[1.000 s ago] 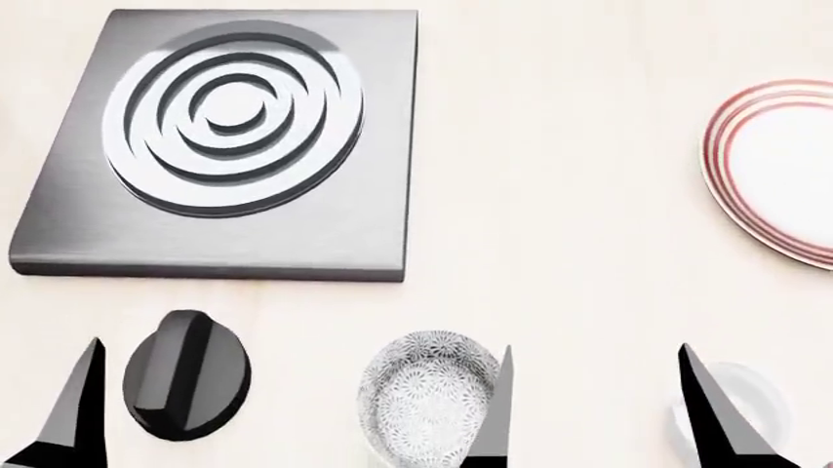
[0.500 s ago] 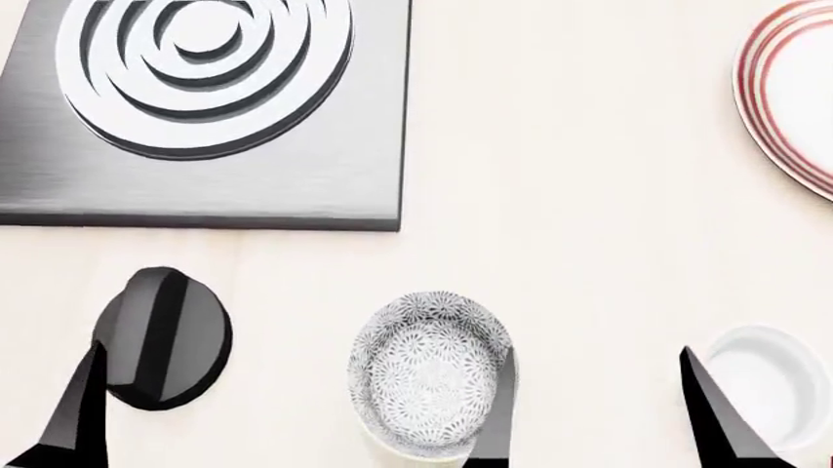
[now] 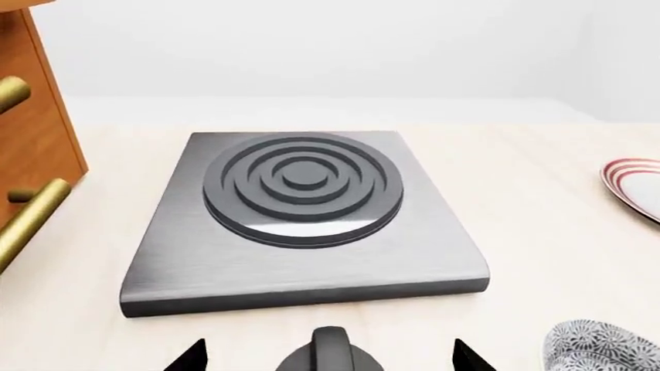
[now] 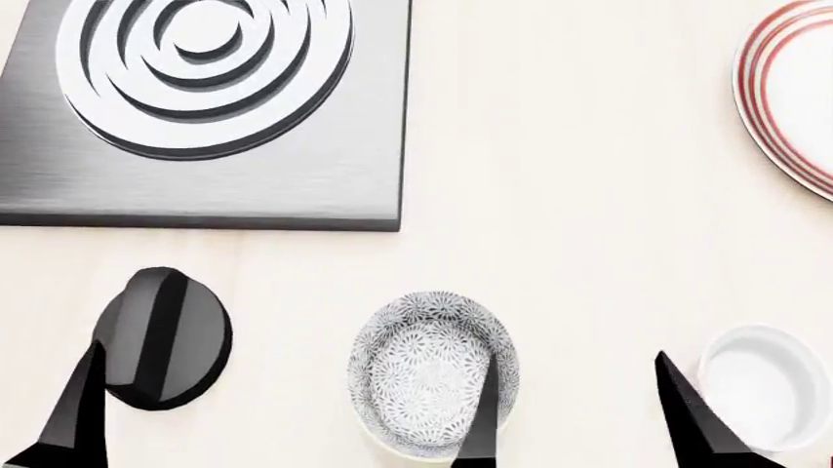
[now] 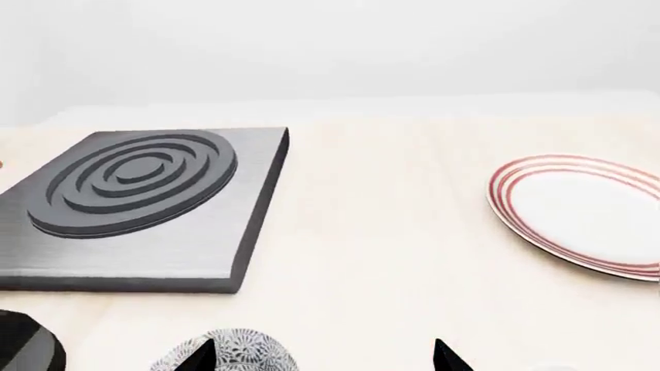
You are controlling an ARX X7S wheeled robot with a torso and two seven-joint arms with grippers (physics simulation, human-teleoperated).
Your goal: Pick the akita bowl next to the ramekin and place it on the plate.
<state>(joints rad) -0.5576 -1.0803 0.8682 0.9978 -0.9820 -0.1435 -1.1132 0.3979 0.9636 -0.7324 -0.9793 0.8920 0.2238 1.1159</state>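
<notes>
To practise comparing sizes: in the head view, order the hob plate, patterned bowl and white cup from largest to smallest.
1. Hob plate, though cut off by the frame.
2. Patterned bowl.
3. White cup, slightly smaller than the bowl.

Overhead head view; low forward wrist views

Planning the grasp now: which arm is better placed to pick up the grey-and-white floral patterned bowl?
The right gripper: its open fingers already straddle the space between the patterned bowl and the plain white cup, while the left gripper flanks the black knob.

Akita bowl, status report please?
Both hands open, empty. Akita bowl upright on the counter, ramekin beside it, right hand spanning the gap between. Plate bare.
</notes>
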